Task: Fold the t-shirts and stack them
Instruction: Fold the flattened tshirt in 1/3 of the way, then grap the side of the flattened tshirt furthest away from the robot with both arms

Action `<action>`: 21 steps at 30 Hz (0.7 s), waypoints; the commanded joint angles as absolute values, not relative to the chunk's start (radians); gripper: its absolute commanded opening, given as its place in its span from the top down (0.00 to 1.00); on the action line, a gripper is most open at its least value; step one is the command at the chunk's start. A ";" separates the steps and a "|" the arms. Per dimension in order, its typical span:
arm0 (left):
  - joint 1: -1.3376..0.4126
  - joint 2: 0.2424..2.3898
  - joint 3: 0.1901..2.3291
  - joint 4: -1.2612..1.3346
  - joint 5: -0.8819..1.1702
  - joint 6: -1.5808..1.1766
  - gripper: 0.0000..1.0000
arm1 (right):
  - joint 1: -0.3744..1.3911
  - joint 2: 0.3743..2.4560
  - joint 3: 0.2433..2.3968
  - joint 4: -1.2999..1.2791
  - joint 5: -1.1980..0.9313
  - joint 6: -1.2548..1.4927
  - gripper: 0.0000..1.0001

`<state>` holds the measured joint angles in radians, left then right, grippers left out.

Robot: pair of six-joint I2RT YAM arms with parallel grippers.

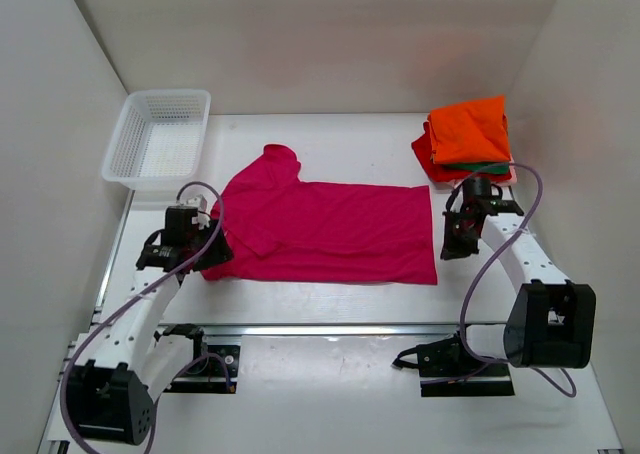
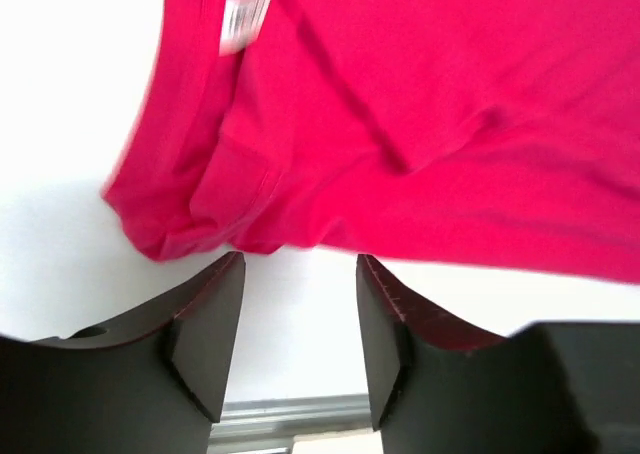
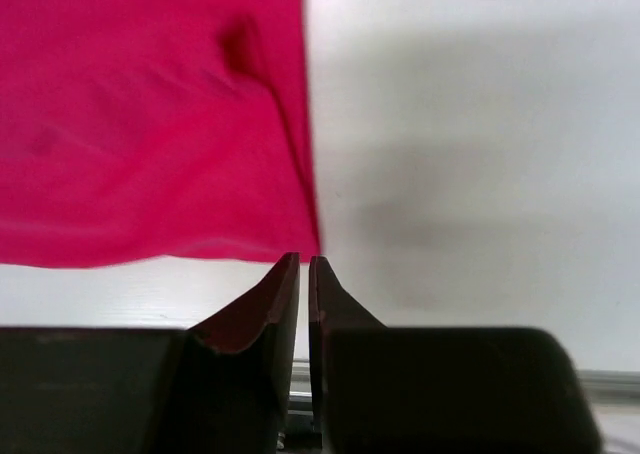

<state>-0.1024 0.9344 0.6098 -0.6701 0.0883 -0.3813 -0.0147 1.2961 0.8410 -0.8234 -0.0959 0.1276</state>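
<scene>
L fingers (image 2: 205,324) apart by magenta shirt (image 2: 450,124), tag (image 2: 245,14) wrist-cam only.

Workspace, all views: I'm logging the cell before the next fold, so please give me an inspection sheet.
Surface: white table, with a rail across its near part.
Job's things: magenta t-shirt spread out, bunched at the left end; folded stack far right, orange on top.
Clutter: white mesh basket far left, looks empty.
Grippers: left gripper open at the shirt's bunched edge; right gripper shut on nothing, beside the shirt's corner.
Cables: purple cables loop off both arms.
Surroundings: white walls on three sides.
</scene>
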 commanded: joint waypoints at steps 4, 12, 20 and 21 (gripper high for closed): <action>-0.063 0.915 0.828 -0.588 0.063 -0.387 0.40 | 0.017 1.311 0.995 -0.807 -0.130 0.120 0.90; -0.077 1.431 1.129 -0.327 0.118 -0.436 0.55 | 0.063 1.474 1.193 -0.703 -0.198 0.186 0.87; -0.083 2.026 1.667 -0.324 0.126 -0.379 0.63 | 0.077 1.623 1.328 -0.649 -0.202 0.186 0.88; -0.089 2.051 1.692 -0.307 0.117 -0.382 0.62 | 0.077 1.631 1.331 -0.646 -0.204 0.190 0.89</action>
